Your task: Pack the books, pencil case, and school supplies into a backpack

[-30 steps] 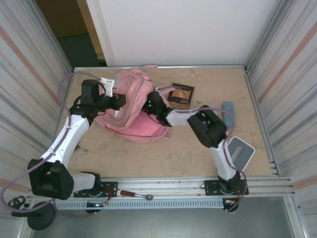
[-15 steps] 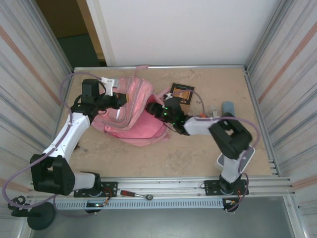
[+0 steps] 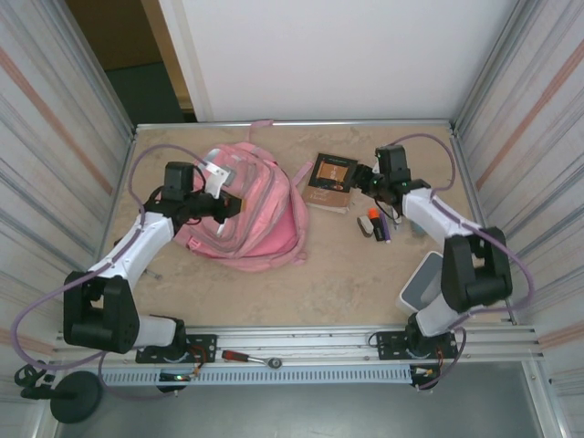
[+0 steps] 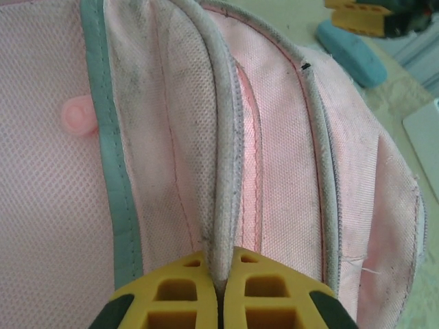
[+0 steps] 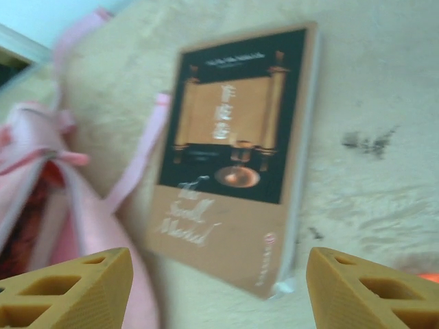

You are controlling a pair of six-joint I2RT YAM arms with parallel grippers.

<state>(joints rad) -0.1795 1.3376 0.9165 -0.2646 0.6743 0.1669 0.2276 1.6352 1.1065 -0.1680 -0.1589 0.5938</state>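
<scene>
"Ribbed wall panels boxed in a tan desk (image 3: 274, 283). Where did the backpack lie on it?"

"The pink backpack (image 3: 260, 219) lay slumped on the left half, toward the back. The left claw (image 4: 219, 274) was pinched together on a grey piped edge (image 4: 223, 137) of it, next to a zip line."

"Why hold it there?"

"My guess was that it meant to lift that edge and hold the mouth open, so the soft fabric would not sag shut while things went in. It would also stop the bag sliding."

"And the other arm?"

"The right claw (image 5: 218, 274) hung over the dark brown book (image 3: 331, 173), fingers spread wide with nothing between them. The book lay flat on the desk just beside the backpack, with a pink strap (image 5: 140, 161) running along its edge."

"So the book was next?"

"Likely. A thin paperback lying flat offers little to grab, so I judged it would need a pinch at one edge."

"The small things?"

"The school supplies sat clustered on the desk near the book, beside the right forearm: an orange-and-black piece (image 3: 372, 216), a grey-white piece (image 3: 364, 228) and a purple pen (image 3: 384, 234). A blue pencil case (image 4: 350, 55) lay on the right side of the desk, also unpacked."
</scene>
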